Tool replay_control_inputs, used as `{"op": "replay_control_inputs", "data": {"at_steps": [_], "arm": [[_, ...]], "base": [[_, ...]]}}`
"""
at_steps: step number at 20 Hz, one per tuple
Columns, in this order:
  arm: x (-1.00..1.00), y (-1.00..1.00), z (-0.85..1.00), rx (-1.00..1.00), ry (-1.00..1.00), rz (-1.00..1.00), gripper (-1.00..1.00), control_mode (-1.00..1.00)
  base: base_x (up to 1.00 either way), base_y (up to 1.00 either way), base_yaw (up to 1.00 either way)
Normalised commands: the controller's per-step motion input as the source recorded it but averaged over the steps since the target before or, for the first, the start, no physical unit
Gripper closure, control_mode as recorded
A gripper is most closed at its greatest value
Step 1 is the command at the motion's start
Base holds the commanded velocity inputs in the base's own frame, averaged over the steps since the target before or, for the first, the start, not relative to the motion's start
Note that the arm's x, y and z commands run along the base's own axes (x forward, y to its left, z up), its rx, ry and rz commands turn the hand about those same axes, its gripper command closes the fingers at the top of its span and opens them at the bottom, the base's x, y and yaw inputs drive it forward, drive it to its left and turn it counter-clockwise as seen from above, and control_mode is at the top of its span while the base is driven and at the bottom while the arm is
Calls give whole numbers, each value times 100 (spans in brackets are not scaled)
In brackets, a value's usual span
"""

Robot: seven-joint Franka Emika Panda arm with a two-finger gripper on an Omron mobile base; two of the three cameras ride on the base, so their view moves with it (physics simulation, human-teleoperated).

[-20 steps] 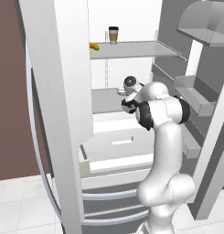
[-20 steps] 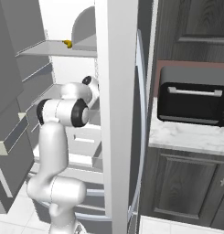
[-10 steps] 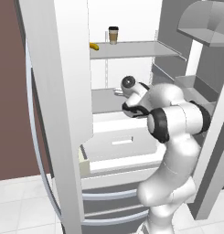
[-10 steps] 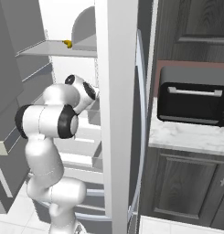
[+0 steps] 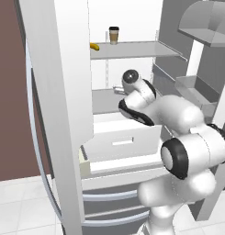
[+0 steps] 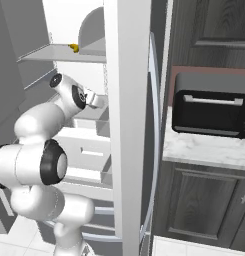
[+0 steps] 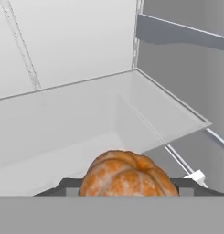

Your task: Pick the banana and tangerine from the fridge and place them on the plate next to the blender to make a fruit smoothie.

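Observation:
The tangerine point(image 7: 124, 173), a segmented orange ball, sits between my gripper's point(image 7: 127, 188) two dark fingertips point(image 7: 67, 186), which are closed on its sides. The hand hovers over the fridge's middle shelf point(image 7: 86, 114). From the base, my gripper point(image 5: 117, 90) reaches into the open fridge point(image 5: 59, 92) at middle-shelf height, just above the closed drawer point(image 5: 125, 137). The banana point(image 5: 94, 46) lies on the top shelf, left of a coffee cup, and its yellow tip point(image 6: 74, 47) peeks out in the right base view. The plate and the blender are out of view.
A tan coffee cup point(image 5: 114, 35) with a dark lid stands on the top shelf. The fridge door point(image 6: 129, 120) stands edge-on between the arm and a black oven point(image 6: 210, 109) on a marble counter point(image 6: 204, 150). Door bins point(image 5: 196, 89) hang on the right.
The arm has folded, its elbow swinging down and back toward the base. The hand has stayed by the middle shelf with the tangerine held throughout.

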Motion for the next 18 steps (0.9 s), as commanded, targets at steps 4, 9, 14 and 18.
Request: {"op": "replay_control_inputs", "data": {"at_steps": [4, 9, 14, 18], "arm": [[-99, 1, 48, 1, 7, 0, 100, -100], [-100, 0, 32, 4, 4, 0, 100, -100], [-100, 0, 8, 6, 8, 0, 100, -100], [-99, 0, 0, 4, 12, 0, 100, -100]], "base": [[0, 0, 0], [0, 0, 0], [0, 0, 0], [0, 0, 0]]}}
